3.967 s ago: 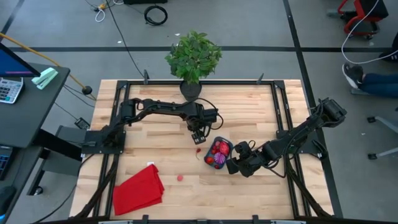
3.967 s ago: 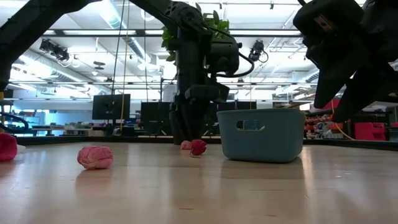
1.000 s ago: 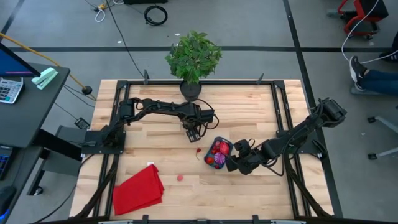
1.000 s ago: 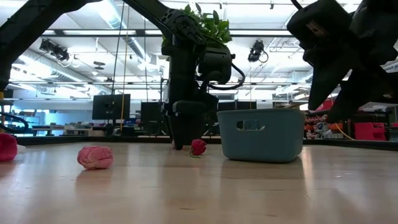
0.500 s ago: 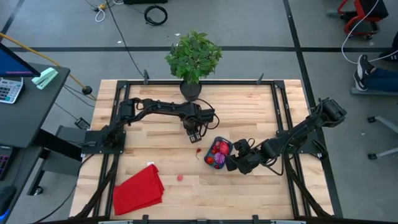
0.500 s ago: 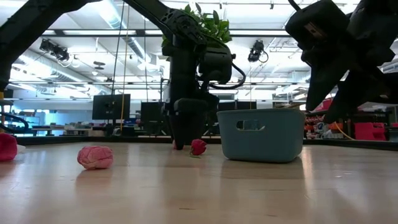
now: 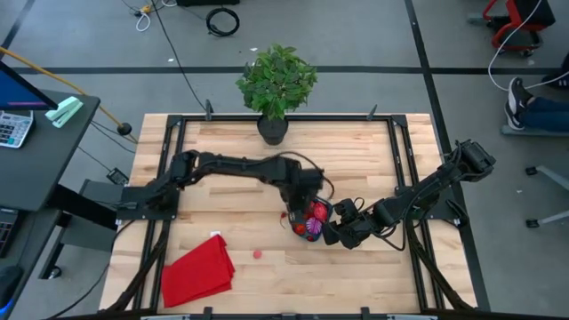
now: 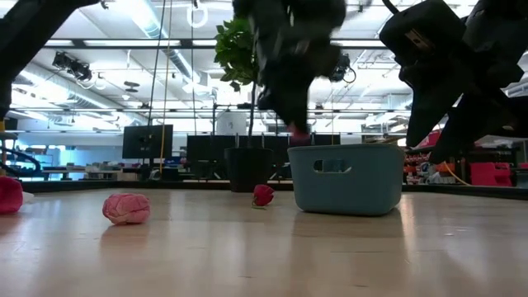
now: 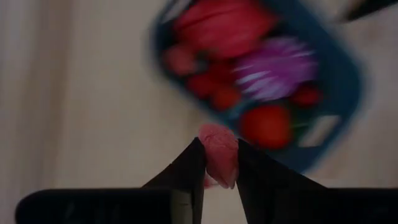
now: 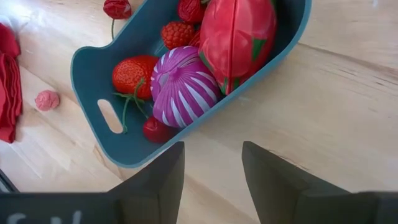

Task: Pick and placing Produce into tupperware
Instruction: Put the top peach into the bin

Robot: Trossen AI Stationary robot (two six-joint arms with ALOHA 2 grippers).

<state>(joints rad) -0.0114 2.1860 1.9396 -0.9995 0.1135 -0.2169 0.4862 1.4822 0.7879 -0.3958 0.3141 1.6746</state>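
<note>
Teal tub (image 10: 134, 146); purple-and-white striped piece (image 10: 181, 86)

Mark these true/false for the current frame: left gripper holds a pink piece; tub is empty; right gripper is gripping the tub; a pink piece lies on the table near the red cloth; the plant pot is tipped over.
1. The left gripper holds a pink fruit piece: true.
2. The teal tub is empty: false, it holds a purple-and-white striped piece and red fruit.
3. The right gripper grips the tub: false, open beside it, apart.
4. A pink piece lies near the red cloth: true.
5. The plant pot is tipped over: false, upright.
</note>
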